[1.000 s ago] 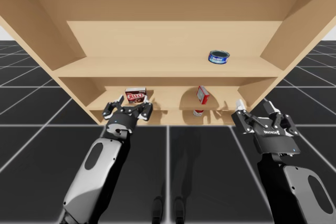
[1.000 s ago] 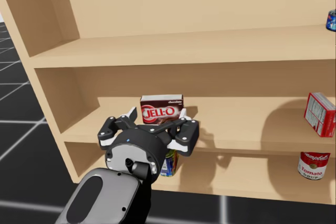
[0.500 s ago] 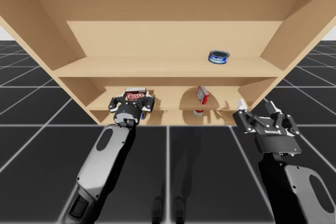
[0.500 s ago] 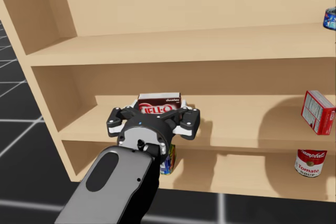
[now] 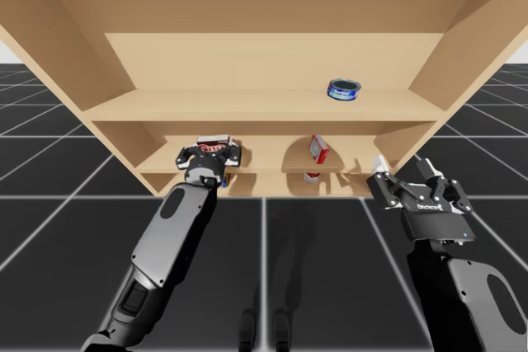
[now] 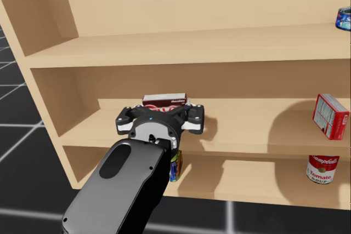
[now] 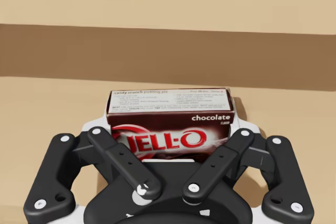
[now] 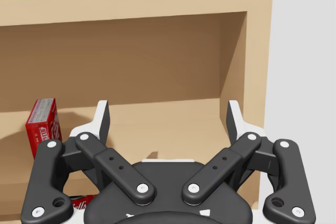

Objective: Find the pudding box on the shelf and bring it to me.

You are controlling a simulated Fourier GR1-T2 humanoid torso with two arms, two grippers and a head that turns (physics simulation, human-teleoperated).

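Over the last second my left arm has pushed forward from just short of the shelf edge into the middle shelf (image 6: 258, 135). My left gripper (image 7: 169, 129) now has its fingers closed, one on either side of the pudding box (image 7: 169, 109). The box stands upright on that shelf, towards its left end, and has shifted slightly. I can see both fingers pressing on it, so I judge it held. That leaves drawing the box out as the step to come. My right gripper (image 8: 168, 116) has stayed put near the shelf's right side, fingers apart and empty, with the red box (image 8: 44, 124) well ahead of it.
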